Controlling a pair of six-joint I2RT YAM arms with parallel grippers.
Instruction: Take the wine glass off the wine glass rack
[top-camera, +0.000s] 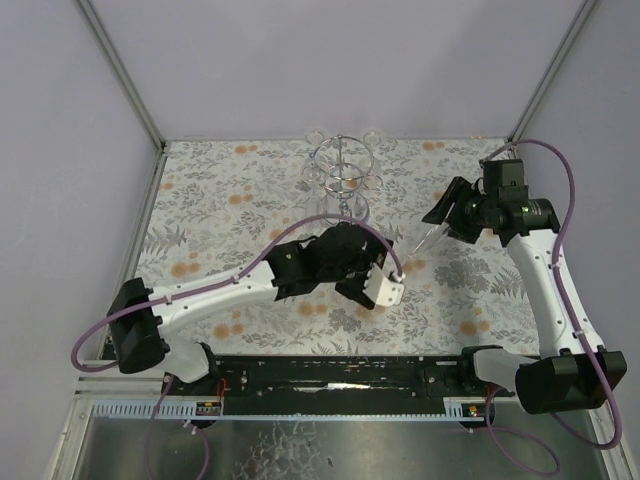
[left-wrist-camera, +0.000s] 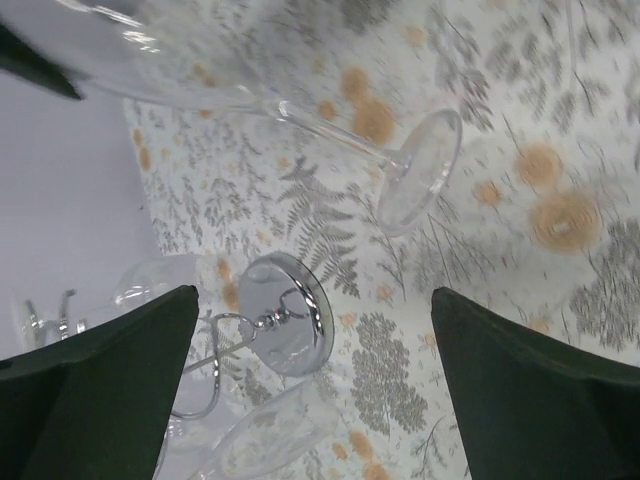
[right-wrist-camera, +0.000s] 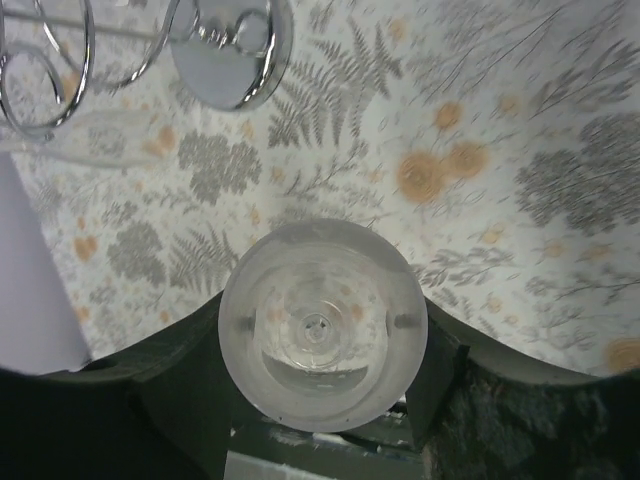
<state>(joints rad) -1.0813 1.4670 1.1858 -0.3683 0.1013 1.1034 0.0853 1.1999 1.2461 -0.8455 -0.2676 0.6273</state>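
From above, you see the wine glass rack (top-camera: 342, 170) standing at 12 o'clock on the flower-patterned table (top-camera: 220, 200). Other glasses (top-camera: 316, 136) hang from its rings. Your right gripper (top-camera: 436, 218) sits at 4 o'clock from the rack, well apart from it. It pinches the wine glass (top-camera: 424, 240), which tilts down toward the table. Your left arm (top-camera: 240, 285) reaches in to 6 o'clock of the rack, and its wrist is near the held glass.

Through the left wrist camera, your left gripper (left-wrist-camera: 315, 293) is spread wide, with nothing between its fingers (left-wrist-camera: 110, 390). The wine glass crosses the upper part of the picture, with its bowl toward 10 o'clock and its round foot (left-wrist-camera: 420, 170) at 1 o'clock. The rack's mirrored base (left-wrist-camera: 290, 315) lies near the centre.

Through the right wrist camera, you look straight along the wine glass. Its round bowl fills the lower middle, and the dark fingers of the right gripper press on it at 9 and 3 o'clock. The rack's base sits at 11 o'clock, apart from the glass, with the wire loops (right-wrist-camera: 40, 70) beside it at 10 o'clock.
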